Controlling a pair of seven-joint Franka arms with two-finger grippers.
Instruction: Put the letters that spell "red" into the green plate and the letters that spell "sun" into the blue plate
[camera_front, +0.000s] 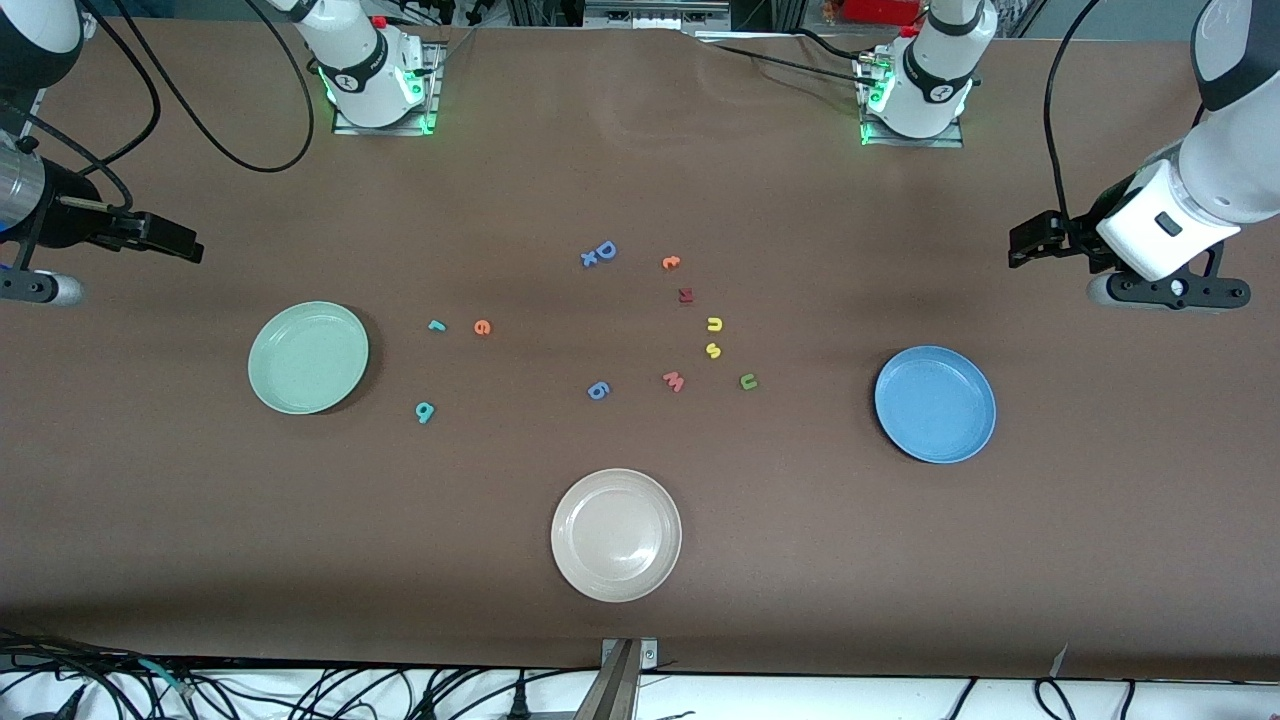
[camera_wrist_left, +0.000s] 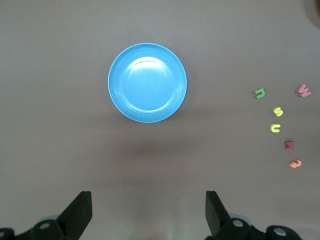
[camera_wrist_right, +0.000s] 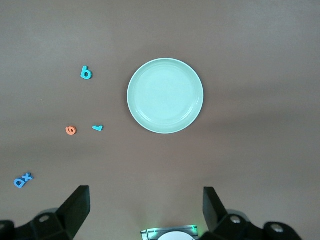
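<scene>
Both end effectors hang high at the bench ends, jaws wide. The green plate (camera_front: 308, 357) and blue plate (camera_front: 935, 404) hold nothing. The yellow "u" (camera_front: 714, 324) and "s" (camera_front: 713, 350) lie close together, with a dark red letter (camera_front: 685, 295) and pink "w" (camera_front: 673, 381) crowding them

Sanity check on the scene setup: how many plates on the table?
3: green plate toward the right arm's end, blue plate toward the left arm's end, beige plate between them, nearest the front camera. None hidden.
</scene>
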